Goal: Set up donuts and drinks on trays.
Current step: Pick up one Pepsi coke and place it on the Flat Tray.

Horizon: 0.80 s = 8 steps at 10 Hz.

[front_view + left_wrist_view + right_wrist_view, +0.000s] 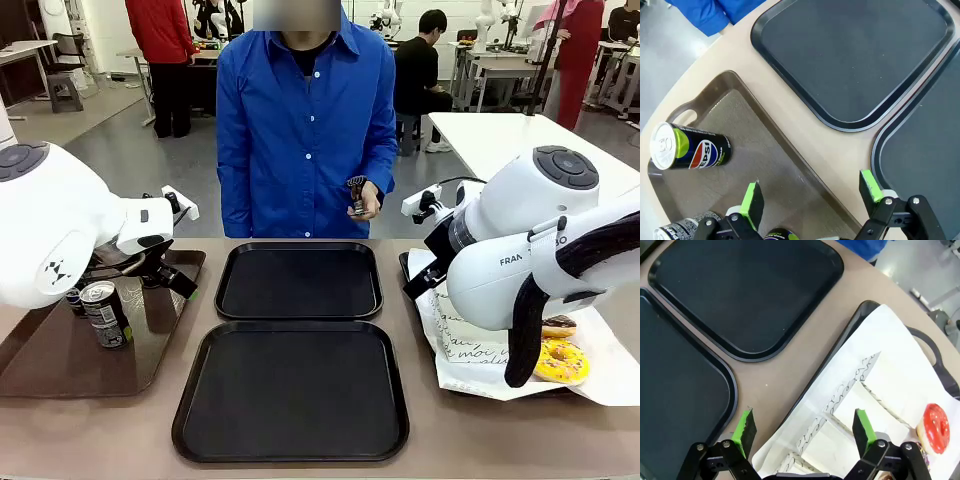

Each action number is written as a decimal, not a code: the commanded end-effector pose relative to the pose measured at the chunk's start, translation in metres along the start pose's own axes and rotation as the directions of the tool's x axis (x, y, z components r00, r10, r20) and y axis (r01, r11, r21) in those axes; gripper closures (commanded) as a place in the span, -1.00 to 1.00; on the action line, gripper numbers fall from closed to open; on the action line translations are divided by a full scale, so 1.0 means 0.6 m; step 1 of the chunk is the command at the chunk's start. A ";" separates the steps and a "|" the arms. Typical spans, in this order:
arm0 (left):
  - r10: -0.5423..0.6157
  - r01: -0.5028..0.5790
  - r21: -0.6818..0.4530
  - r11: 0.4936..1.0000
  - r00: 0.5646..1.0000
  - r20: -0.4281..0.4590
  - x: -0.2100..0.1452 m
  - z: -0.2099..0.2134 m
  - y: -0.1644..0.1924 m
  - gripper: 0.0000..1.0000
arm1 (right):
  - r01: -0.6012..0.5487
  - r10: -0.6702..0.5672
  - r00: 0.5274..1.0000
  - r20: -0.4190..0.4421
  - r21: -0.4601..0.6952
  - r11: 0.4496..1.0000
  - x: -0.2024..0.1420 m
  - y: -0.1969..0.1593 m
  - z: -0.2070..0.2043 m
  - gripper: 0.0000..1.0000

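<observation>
1. The front view takes in the whole table: the near black tray (290,395) lies bare in the middle, with the far black tray (298,282) just beyond it, also bare.
2. Left of the near black tray, a glossy brown tray (60,370) carries an upright can (105,313) with a silver top.
3. Right of the near black tray, on white paper, lie a yellow sprinkled donut (560,362) and a chocolate-topped donut (560,325), the latter partly behind the right arm.
4. Beyond both trays a person in a blue shirt holds a small dark object in one hand (365,197).
5. The left wrist view shows the left gripper (810,192) spread wide and holding nothing. It hangs over the brown tray's edge nearest the black trays, one pad over the tray, the other over the bare table (815,135).
6. That view also brings print close – a black can (690,149) with a green accent reads "PEPSI" beside the round logo. Two more can tops (680,231) sit at the bottom edge; their lettering is too small to read.
7. The right wrist view shows the right gripper (803,427) also wide apart and empty, over the paper-lined tray (852,326) just right of the near black tray.
8. This view adds a red-glazed donut (935,426) and white paper sleeves (850,405) – their black cursive script is not legible.
9. On the right arm in the front view, "FRAN" can be read.
</observation>
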<state>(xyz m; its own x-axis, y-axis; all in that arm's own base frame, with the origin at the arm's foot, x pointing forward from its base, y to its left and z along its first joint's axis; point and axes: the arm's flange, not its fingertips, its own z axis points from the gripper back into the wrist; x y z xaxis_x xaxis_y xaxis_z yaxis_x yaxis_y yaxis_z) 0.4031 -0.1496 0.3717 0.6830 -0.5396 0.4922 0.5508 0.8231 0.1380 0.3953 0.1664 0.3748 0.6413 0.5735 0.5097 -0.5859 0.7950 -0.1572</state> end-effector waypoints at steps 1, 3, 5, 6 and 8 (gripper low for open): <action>0.000 0.000 0.000 1.000 1.000 0.000 0.000 0.000 0.000 -1.00 | 0.000 0.000 1.000 0.000 0.000 1.000 0.000 0.000 0.000 -1.00; 0.000 0.000 0.000 1.000 1.000 0.000 0.000 0.000 0.000 -1.00 | 0.000 0.000 1.000 0.000 0.000 1.000 0.000 0.000 0.000 -1.00; 0.000 0.000 0.000 1.000 1.000 0.000 0.000 0.000 0.000 -1.00 | 0.000 0.000 1.000 0.000 0.000 1.000 0.000 0.000 0.000 -1.00; 0.000 0.000 0.000 1.000 1.000 0.000 0.000 0.000 0.000 -1.00 | 0.000 0.000 1.000 0.000 0.000 1.000 0.000 0.000 0.000 -1.00; 0.000 0.000 0.000 1.000 1.000 0.000 0.000 0.000 0.000 -1.00 | 0.000 0.000 1.000 0.000 0.000 1.000 0.000 0.000 0.000 -1.00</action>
<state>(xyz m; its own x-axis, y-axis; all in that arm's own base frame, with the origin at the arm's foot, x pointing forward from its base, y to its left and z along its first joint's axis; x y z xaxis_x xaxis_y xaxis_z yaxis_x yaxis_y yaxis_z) 0.4031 -0.1497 0.3717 0.6831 -0.5395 0.4922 0.5508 0.8232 0.1379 0.3953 0.1663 0.3748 0.6414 0.5734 0.5097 -0.5858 0.7951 -0.1573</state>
